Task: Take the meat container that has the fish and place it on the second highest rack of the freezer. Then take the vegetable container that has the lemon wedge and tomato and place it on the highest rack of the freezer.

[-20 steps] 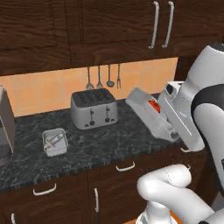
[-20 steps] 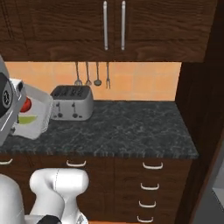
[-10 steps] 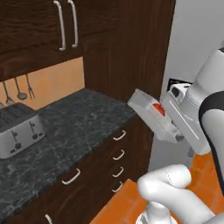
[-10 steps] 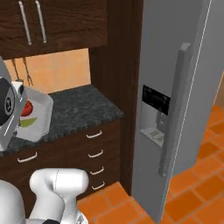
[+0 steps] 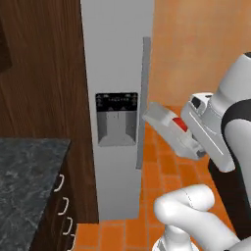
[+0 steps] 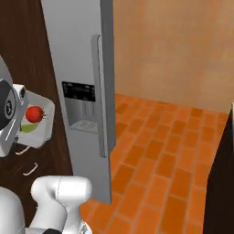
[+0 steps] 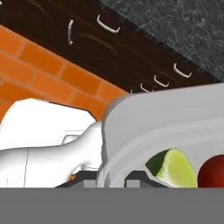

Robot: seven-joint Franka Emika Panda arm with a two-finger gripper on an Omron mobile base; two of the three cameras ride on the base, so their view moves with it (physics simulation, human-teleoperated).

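Left base view: the vegetable container (image 5: pixel 166 128) rides tilted at the end of the arm, in front of the freezer (image 5: pixel 117 73), whose door stands open. The tomato (image 5: pixel 181 124) shows red inside it. A dark worktop (image 5: pixel 24 166) corner sits at lower left.

Right base view: the tray (image 6: pixel 37 119) hangs at the left, beside the freezer's bar handle (image 6: pixel 101 96), tomato and lemon wedge (image 6: pixel 28 129) resting low against its wall.

Hand view: the fingers (image 7: pixel 111 178) are nearly pressed together, pinching the tray's rim (image 7: pixel 131 148); wedge (image 7: pixel 175 168) and tomato (image 7: pixel 212 173) lie close by.

Risk, as I judge it: the tilt could roll the 2 items out, and the tray's far edge could strike the door. The racks are hidden, and the grip point is cut off at the bottom edge.
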